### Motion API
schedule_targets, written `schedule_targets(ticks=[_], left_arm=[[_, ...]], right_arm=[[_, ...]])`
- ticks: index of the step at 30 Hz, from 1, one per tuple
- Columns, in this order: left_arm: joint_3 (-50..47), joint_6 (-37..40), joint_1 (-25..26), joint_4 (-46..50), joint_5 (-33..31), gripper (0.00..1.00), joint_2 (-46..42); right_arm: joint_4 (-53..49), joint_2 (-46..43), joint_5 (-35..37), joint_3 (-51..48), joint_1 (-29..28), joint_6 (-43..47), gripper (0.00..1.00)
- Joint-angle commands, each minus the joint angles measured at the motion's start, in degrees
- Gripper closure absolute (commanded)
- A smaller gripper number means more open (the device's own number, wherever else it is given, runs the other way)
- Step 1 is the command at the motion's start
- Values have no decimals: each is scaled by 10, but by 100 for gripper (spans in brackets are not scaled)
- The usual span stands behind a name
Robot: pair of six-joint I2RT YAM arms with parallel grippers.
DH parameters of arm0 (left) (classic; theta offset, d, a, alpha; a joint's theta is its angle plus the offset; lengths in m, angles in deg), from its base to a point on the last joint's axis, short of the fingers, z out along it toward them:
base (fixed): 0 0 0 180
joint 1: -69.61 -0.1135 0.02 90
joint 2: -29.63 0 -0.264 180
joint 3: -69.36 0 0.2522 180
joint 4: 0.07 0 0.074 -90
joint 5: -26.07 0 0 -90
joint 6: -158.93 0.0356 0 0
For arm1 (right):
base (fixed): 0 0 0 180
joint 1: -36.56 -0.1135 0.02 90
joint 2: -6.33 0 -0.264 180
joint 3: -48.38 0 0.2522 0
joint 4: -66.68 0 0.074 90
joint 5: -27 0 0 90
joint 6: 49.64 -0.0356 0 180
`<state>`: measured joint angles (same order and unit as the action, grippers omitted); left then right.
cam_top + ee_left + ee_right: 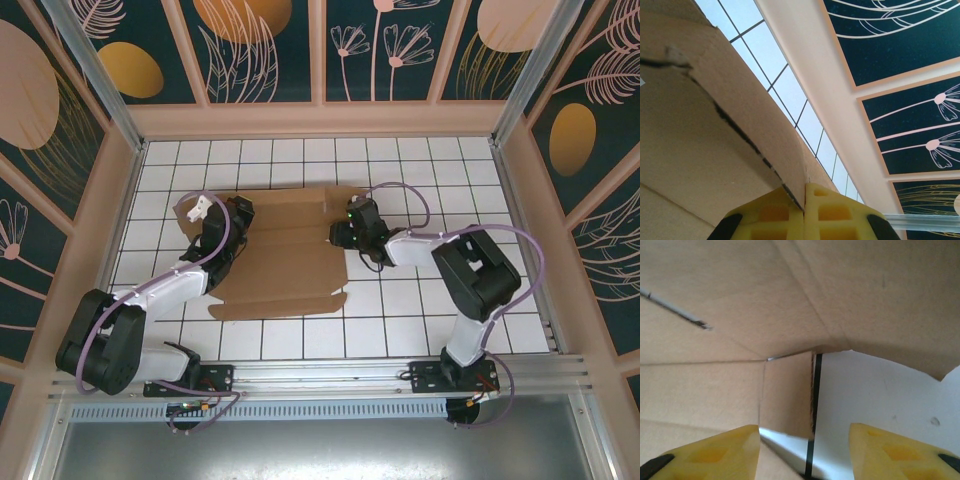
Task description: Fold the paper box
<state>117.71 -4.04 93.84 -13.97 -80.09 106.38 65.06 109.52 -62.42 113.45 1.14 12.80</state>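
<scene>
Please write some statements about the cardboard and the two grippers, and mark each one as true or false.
1. The paper box lies spread out as a sheet on the white tiled table. True.
2. The left gripper has its fingers wide apart. False: they are shut on an edge of the paper box.
3. The right gripper has its fingers apart. True.
4. The paper box is printed in blue. False: it is plain brown.
5. Both grippers are at the same end of the paper box. False: the left gripper is at its left end, the right gripper at its right end.
</scene>
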Motion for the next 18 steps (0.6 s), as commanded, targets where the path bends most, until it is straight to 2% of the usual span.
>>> schedule_targets(ticks=[1, 11, 18], left_arm=[[-15, 3, 1, 29, -14, 100, -5], [-22, 4, 2, 28, -11, 100, -12], [-25, 0, 1, 28, -4, 100, -14]], right_arm=[[65, 24, -52, 11, 8, -8, 49], [180, 57, -205, 30, -9, -27, 50], [186, 94, -254, 54, -26, -34, 53]])
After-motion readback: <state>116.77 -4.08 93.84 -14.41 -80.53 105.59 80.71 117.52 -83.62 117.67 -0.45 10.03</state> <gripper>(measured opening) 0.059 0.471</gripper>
